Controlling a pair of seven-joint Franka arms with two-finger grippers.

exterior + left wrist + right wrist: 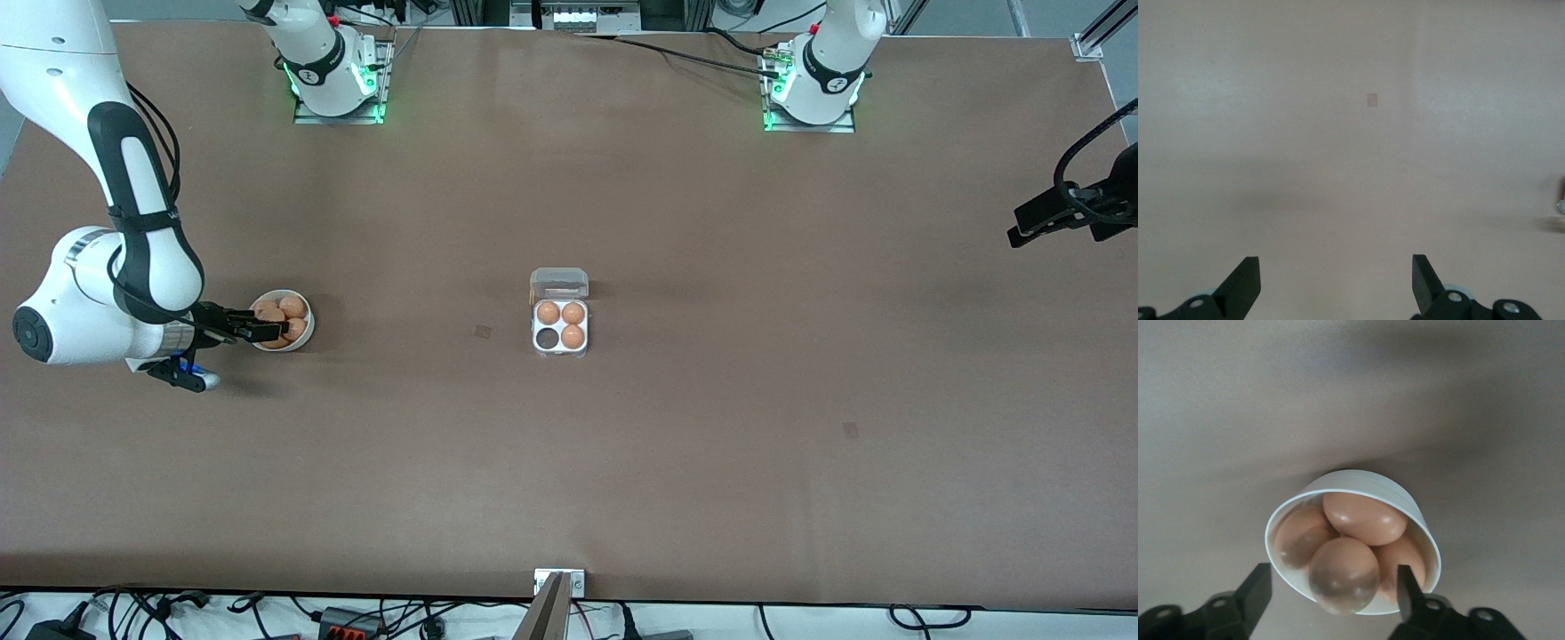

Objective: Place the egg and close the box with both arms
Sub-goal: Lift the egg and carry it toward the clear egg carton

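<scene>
The box (560, 322) is lying mid-tabletop (711, 444), its clear lid thrown back and three brown eggs seated, one cell left vacant for filling. An egg (1343, 575) is being straddled in the white bowl (305, 338) by the right gripper (267, 331), jaws parted, not yet gripping. The left gripper (1336, 280) is being held waiting, jaws released.

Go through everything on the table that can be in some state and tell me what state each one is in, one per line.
box: lid open, three cells hold eggs, one cell empty.
bowl: upright, holding several eggs.
right gripper: down at the bowl, fingers either side of one egg, not clearly clamped.
left gripper: open, empty, waiting over bare table at the left arm's end.
</scene>
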